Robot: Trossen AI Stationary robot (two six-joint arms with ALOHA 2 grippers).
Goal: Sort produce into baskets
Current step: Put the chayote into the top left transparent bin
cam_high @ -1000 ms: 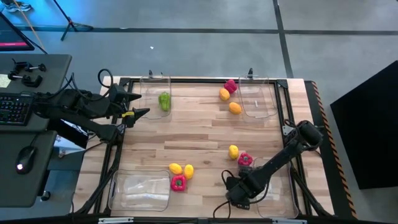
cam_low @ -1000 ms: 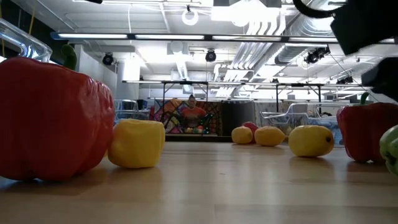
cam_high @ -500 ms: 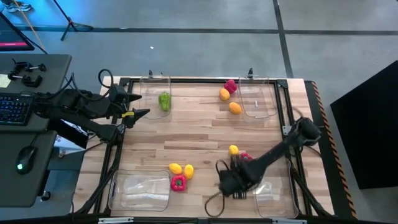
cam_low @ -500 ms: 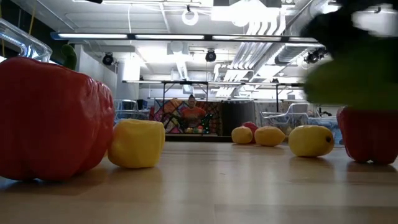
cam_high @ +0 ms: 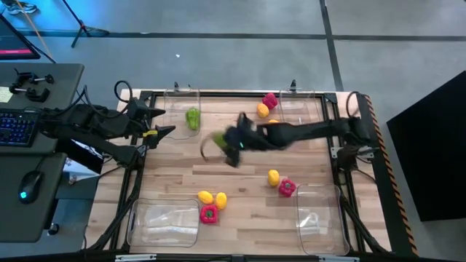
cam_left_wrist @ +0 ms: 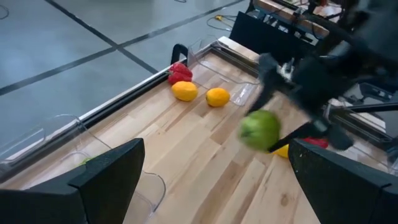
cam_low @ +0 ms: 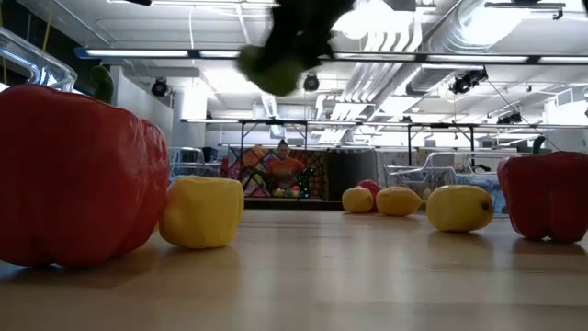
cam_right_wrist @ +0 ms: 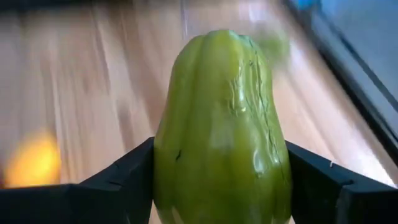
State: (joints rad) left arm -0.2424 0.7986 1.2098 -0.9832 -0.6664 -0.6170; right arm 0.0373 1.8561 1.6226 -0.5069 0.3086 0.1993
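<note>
Clamped on a green pepper (cam_right_wrist: 221,130), the right jaws (cam_high: 231,140) hang above the middle of the tabletop (cam_high: 240,164), with the arm stretched toward the far-left bin (cam_high: 180,109). The left jaws (cam_high: 159,124) stand apart and empty, waiting just beside that bin.

Sorting looks barely begun. One green piece (cam_high: 192,118) lies in the far-left bin. The near-left bin (cam_high: 164,222) and near-right bin (cam_high: 319,218) hold nothing that shows. Two orange pieces (cam_high: 269,118) and a red one (cam_high: 270,100) lie at the edge of the far-right bin (cam_high: 302,113); whether they are inside it cannot be told. Loose on the wood are two yellow pieces (cam_high: 212,198) with a red pepper (cam_high: 209,214), and another yellow (cam_high: 273,176) touching a red (cam_high: 287,188). The held pepper probably belongs with the green one.
</note>
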